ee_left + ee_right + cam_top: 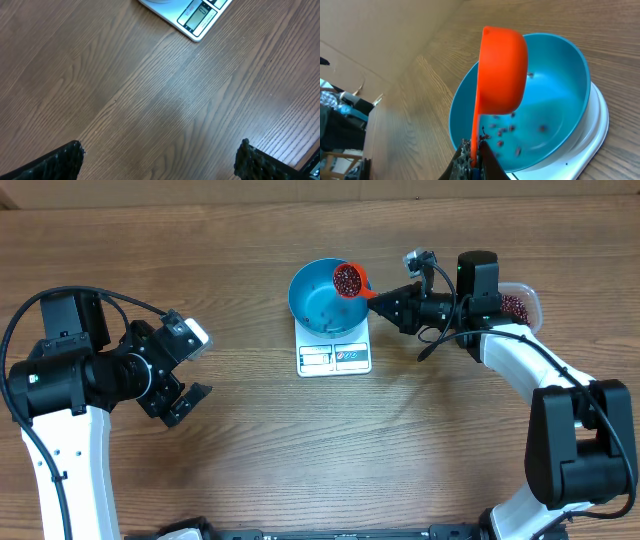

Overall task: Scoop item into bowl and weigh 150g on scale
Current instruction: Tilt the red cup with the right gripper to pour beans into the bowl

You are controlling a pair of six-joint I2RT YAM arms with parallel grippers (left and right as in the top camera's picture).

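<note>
A bright-blue bowl stands on the white scale at the table's middle back. My right gripper is shut on the flat handle of a small red scoop, which is held tilted over the bowl's right rim and is full of dark red-brown beans. A few beans are scattered on the bowl's bottom, some blurred as if falling. My left gripper hovers open over bare wood at the left, nothing between its fingers.
A clear plastic tub holding more beans sits at the back right, partly hidden behind my right arm. The scale's display edge faces the table's front. Bare wooden table lies between the scale and my left arm.
</note>
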